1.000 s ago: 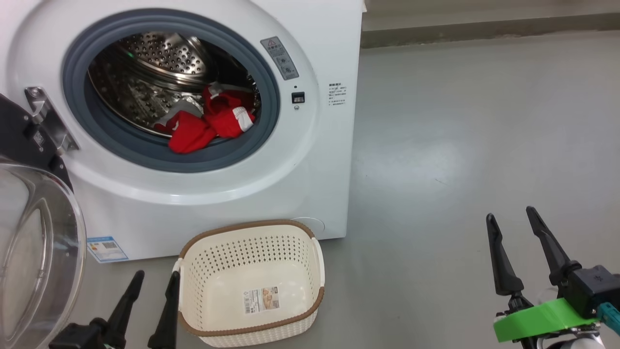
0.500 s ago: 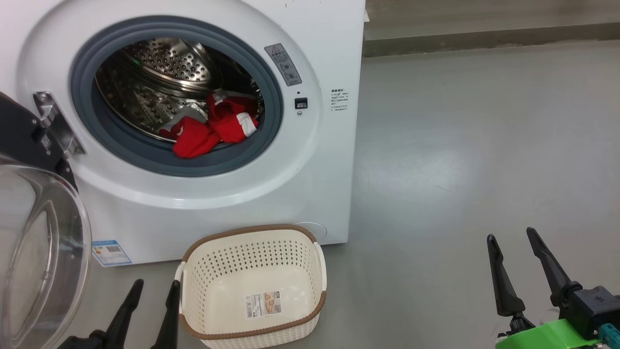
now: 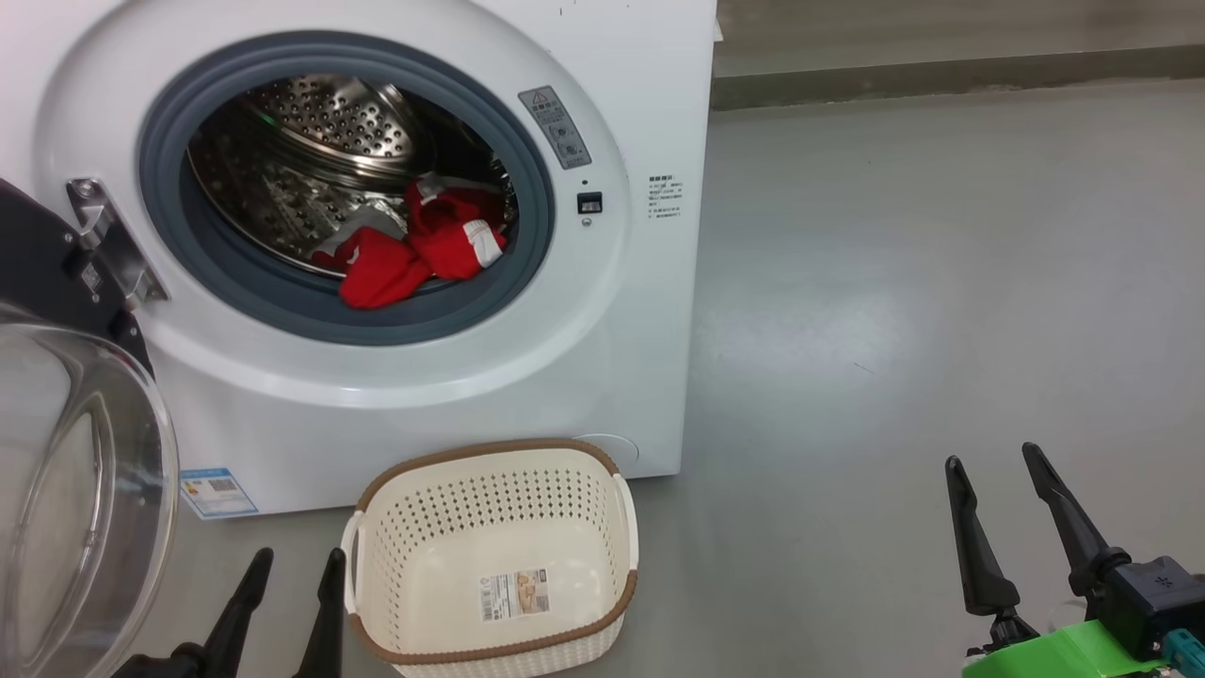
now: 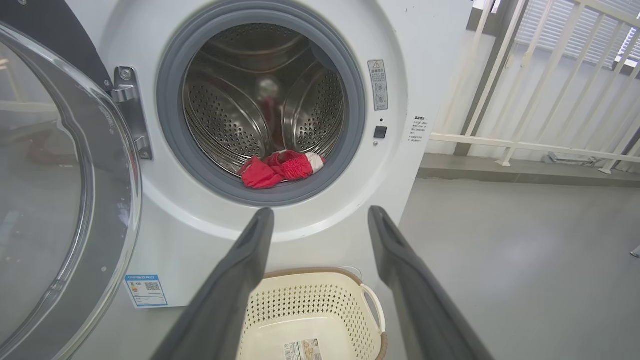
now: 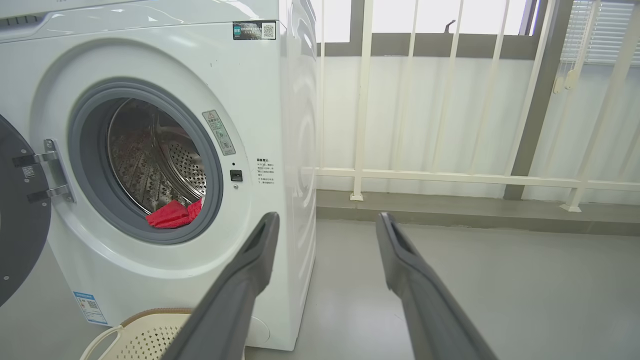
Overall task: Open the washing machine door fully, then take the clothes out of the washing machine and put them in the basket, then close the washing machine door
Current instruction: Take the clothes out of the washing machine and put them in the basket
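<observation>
The white washing machine (image 3: 602, 377) (image 4: 430, 75) (image 5: 260, 90) stands ahead with its door (image 3: 85, 490) (image 4: 65, 190) (image 5: 20, 240) swung wide open to the left. Red clothes (image 3: 414, 250) (image 4: 280, 167) (image 5: 172, 215) with white trim lie at the drum's front lip. The cream basket (image 3: 490, 556) (image 4: 310, 320) (image 5: 145, 335) sits on the floor below the opening, holding just a paper label. My left gripper (image 3: 292, 557) (image 4: 320, 214) is open, low beside the basket's left side. My right gripper (image 3: 993, 457) (image 5: 325, 220) is open over bare floor, far right of the machine.
Grey floor (image 3: 894, 282) stretches to the right of the machine. A raised kerb (image 3: 941, 71) and a white railing (image 5: 450, 175) with windows run along the back. A blue label sticker (image 3: 216, 490) marks the machine's lower left front.
The head view has shifted a little, so the machine and basket sit lower and further right. Both grippers show lower in it, still open.
</observation>
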Motion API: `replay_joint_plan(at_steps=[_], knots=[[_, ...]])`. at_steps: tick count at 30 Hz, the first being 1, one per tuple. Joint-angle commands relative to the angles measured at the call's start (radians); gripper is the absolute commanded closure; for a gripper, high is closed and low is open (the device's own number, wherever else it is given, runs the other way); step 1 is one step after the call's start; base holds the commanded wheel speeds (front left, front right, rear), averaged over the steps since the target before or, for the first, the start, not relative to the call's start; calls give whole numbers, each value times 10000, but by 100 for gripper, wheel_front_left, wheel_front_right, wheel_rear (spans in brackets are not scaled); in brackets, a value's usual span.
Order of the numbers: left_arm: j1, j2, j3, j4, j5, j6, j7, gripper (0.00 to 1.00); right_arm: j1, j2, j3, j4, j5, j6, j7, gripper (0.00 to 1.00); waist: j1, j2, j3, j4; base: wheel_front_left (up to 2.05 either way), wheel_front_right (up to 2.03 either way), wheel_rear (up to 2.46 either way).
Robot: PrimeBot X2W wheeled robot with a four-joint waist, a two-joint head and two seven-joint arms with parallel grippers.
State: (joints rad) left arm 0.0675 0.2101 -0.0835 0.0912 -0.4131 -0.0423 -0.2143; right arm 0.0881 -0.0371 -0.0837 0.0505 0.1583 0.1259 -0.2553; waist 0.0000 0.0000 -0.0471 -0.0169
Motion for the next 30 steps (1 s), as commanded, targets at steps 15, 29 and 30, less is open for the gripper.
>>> replay_joint_plan(at_steps=[15, 29, 30], knots=[[-40, 307, 268, -947, -218, -6, 66, 0, -270, -131, 318, -230, 176, 48, -65, 0, 0, 0, 174, -42, 132, -132, 0], [-129, 384, 293, -761, -109, 202, -65, 0, -409, -131, 306, -170, 107, 48, -65, 0, 0, 0, 240, -16, 11, -11, 0], [-129, 384, 293, -761, -109, 202, -65, 0, -409, -131, 306, -170, 107, 48, -65, 0, 0, 0, 240, -16, 0, 0, 0]])
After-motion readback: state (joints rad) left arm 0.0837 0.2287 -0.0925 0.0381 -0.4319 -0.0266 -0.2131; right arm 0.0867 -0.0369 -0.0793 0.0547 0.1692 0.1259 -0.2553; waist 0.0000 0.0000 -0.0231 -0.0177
